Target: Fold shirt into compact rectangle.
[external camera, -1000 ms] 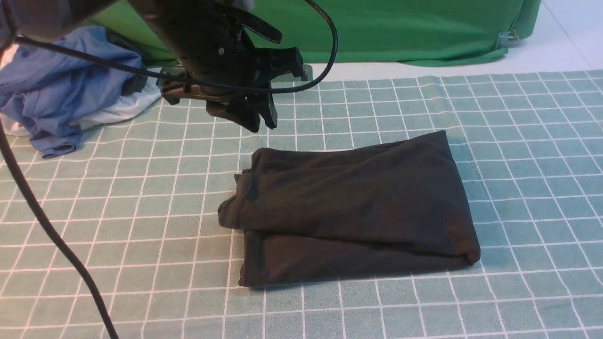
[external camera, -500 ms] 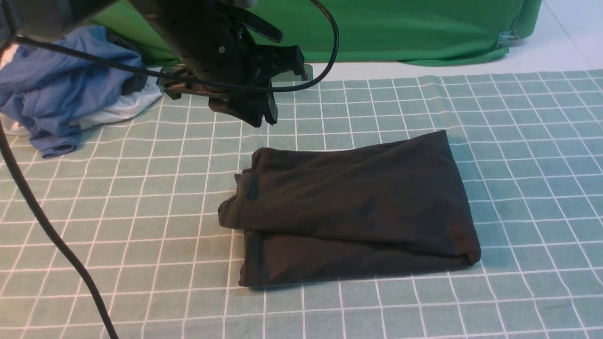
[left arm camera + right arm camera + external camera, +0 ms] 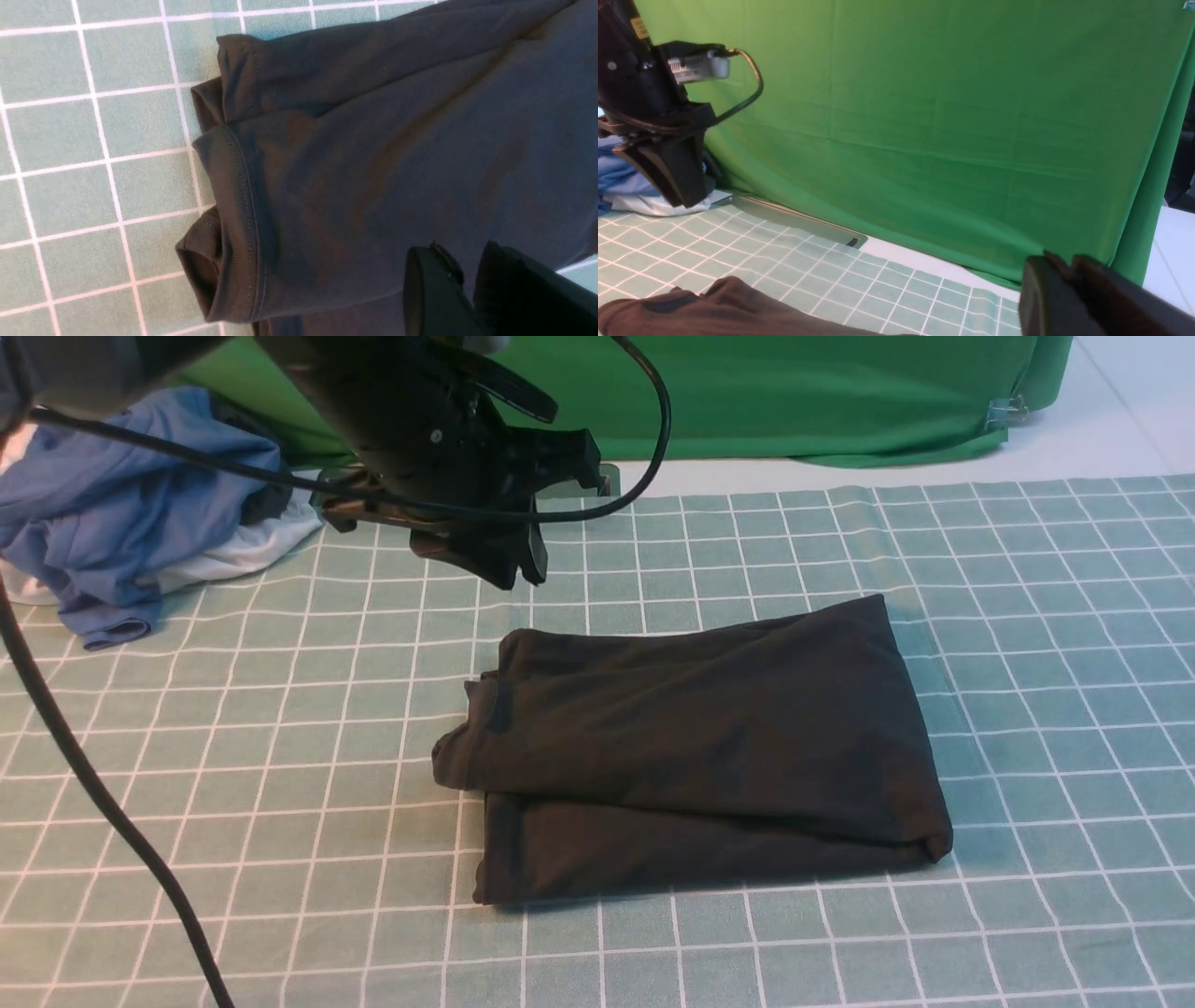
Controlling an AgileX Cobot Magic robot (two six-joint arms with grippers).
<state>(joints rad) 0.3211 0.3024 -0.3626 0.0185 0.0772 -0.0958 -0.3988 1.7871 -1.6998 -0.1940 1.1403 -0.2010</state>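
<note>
We see the folded shirt (image 3: 691,756) mid-tablecloth (image 3: 1027,709), garment pile (image 3: 131,513) far left, backdrop (image 3: 794,392) behind.

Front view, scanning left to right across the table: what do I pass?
Blue and white garments → left gripper, hanging above the cloth → folded black shirt → bare checked tablecloth.

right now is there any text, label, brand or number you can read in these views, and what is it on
None can be read.
Folded black shirt: no print or neck label faces any camera.
Yellow sticker on the left arm, right wrist view: too small and blurred to read.
Silver camera module on that arm: faint markings, unreadable.
Blue and white garments, green backdrop, checked tablecloth: no writing.
</note>
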